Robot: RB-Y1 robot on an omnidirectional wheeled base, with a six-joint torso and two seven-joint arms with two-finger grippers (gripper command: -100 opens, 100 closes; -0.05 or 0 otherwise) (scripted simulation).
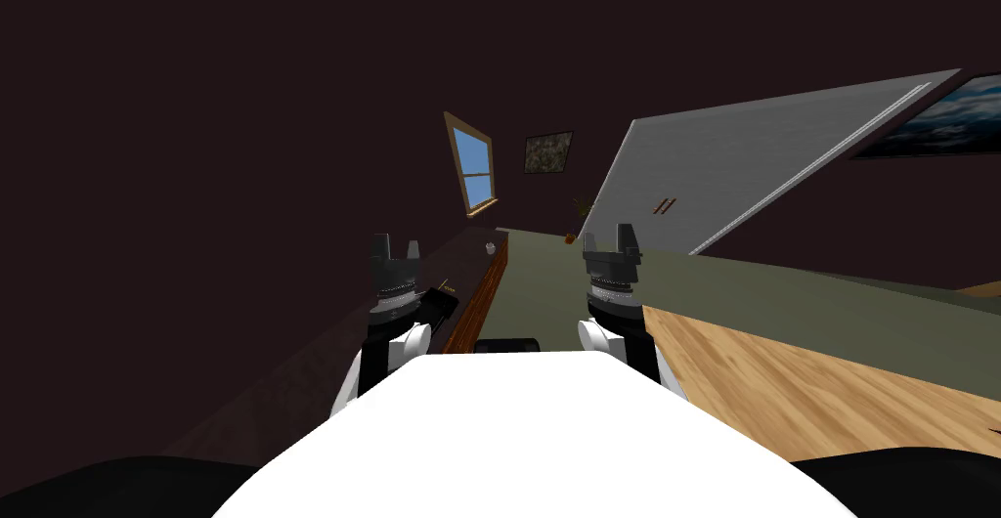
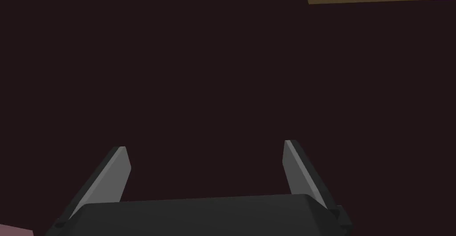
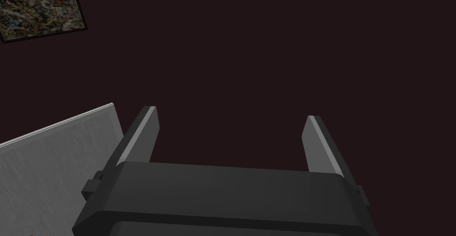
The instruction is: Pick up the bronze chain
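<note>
A small thin tan thing (image 1: pixel 445 284), perhaps the chain, lies on the dark top of a long wooden sideboard (image 1: pixel 479 297) along the wall; it is too small to be sure. My left gripper (image 1: pixel 395 246) is raised over the sideboard's near end, just short of the tan thing. Its fingers (image 2: pixel 119 171) stand open with nothing between them. My right gripper (image 1: pixel 613 237) is raised over the floor, well to the right of the sideboard. Its fingers (image 3: pixel 143 131) are also open and hold nothing.
A small pale object (image 1: pixel 489 246) sits near the sideboard's far end and a flat black object (image 1: pixel 436 303) near my left forearm. A tall grey cabinet (image 1: pixel 743 170) stands at the right, with a potted plant (image 1: pixel 577 221) beside it. Green carpet (image 1: pixel 547 278) runs ahead; wooden floor (image 1: pixel 782 375) lies right.
</note>
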